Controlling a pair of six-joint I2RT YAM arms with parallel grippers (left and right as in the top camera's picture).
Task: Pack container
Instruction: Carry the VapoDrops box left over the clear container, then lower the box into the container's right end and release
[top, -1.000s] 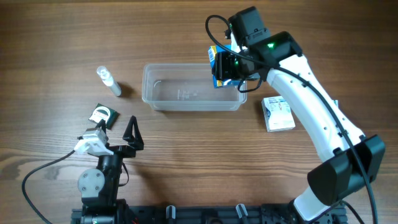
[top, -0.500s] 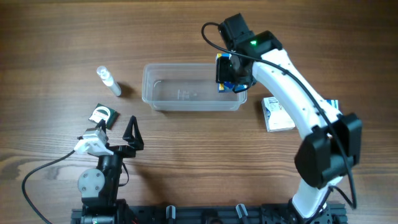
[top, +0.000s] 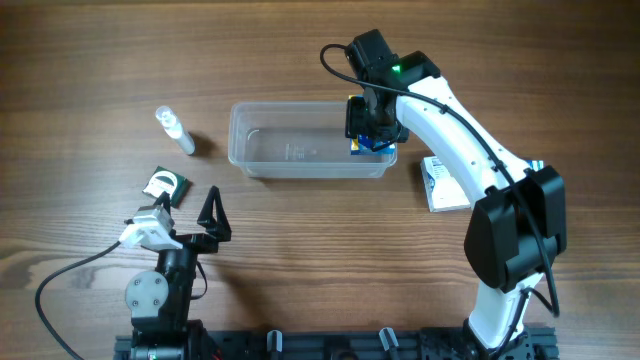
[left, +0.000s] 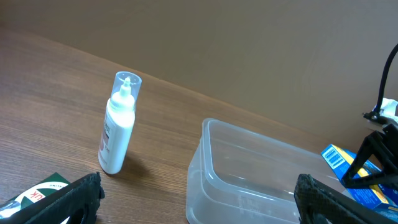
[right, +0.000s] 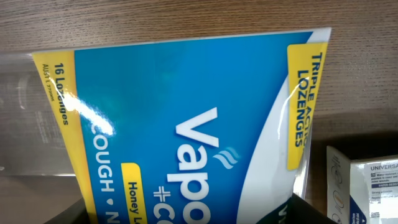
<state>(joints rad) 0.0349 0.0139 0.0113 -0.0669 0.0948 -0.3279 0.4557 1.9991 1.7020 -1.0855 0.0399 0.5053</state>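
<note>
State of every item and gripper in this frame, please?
container: open, no lid, lozenge box inside its right end.
lozenge box: held by right gripper.
right gripper: shut on lozenge box.
left gripper: open, empty.
bottle: capped, outside container.
white box: flat on table, outside container.
</note>
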